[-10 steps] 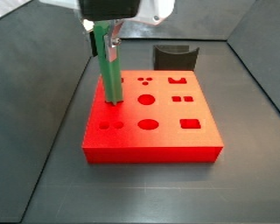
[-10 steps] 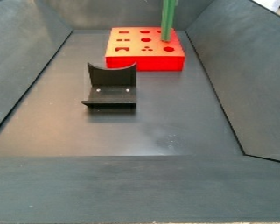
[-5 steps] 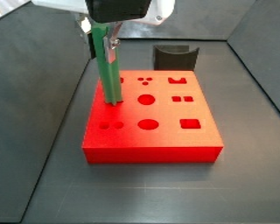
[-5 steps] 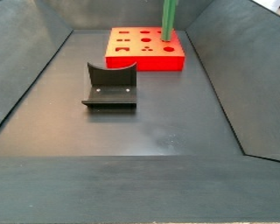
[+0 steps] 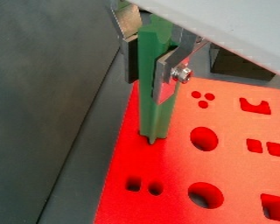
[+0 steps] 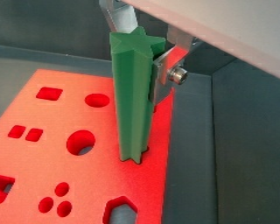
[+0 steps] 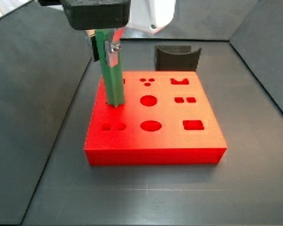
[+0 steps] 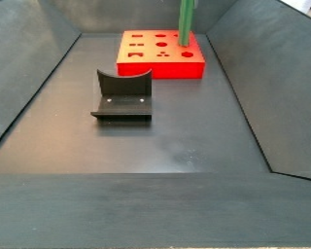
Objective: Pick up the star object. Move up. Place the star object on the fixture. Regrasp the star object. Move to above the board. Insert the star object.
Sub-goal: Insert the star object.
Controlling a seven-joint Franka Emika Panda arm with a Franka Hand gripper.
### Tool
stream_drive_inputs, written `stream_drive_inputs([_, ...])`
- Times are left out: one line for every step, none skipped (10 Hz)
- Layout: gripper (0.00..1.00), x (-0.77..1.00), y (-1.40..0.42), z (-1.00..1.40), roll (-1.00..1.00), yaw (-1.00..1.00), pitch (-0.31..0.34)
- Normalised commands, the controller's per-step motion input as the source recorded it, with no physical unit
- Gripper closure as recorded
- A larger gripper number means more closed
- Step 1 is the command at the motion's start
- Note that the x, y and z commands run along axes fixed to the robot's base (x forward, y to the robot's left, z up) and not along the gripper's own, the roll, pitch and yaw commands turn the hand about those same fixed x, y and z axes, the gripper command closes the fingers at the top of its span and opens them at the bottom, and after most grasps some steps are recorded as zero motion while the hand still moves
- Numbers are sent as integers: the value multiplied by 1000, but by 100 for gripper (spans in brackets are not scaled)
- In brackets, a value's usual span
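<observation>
The star object (image 7: 109, 78) is a long green peg standing upright, its lower end in a hole midway along one side of the red board (image 7: 168, 134). My gripper (image 7: 103, 58) comes down from above and is shut on the peg's upper part. In both wrist views the silver fingers (image 5: 166, 83) press the peg (image 5: 152, 96) from two sides, and in the second its star-shaped top end (image 6: 133, 42) shows below the palm. The peg (image 8: 187, 21) runs out of the top of a side view, where the gripper is out of frame. The dark fixture (image 7: 176, 57) stands empty behind the board.
The board (image 8: 152, 66) has round, rectangular and notched holes (image 5: 203, 137) beside the peg. The fixture (image 8: 121, 97) sits on the dark floor away from the board in a side view. Sloping dark walls (image 8: 243, 88) enclose the floor.
The gripper has stayed at about the same height over the board, still holding the peg. The peg's lower end stays at the same hole. The fixture and board have not moved.
</observation>
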Motion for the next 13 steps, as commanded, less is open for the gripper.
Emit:
stream_drive_inputs([100,0,26,-266,-31,-9,-6])
stream_drive_inputs([100,0,163,-560,-26,0,-11])
stream_drive_inputs([100,0,157,-677,0,37,1])
stream_drive_inputs([100,0,166,-829,9,20,-47])
stream_drive_inputs([100,0,94,-891,-20,0,-19])
stream_drive_inputs([100,6,63,-1000,-49,0,-57])
stream_drive_inputs([100,14,54,-1000,-47,-46,-51])
stream_drive_inputs([100,31,60,-1000,-43,-63,-37])
stream_drive_inputs([100,74,143,-994,-69,-46,-44])
stream_drive_inputs([100,0,0,0,0,0,7])
stream_drive_inputs([100,0,0,-77,79,0,0])
stream_drive_inputs([100,0,0,-143,123,0,0])
stream_drive_inputs([100,0,0,0,0,0,0])
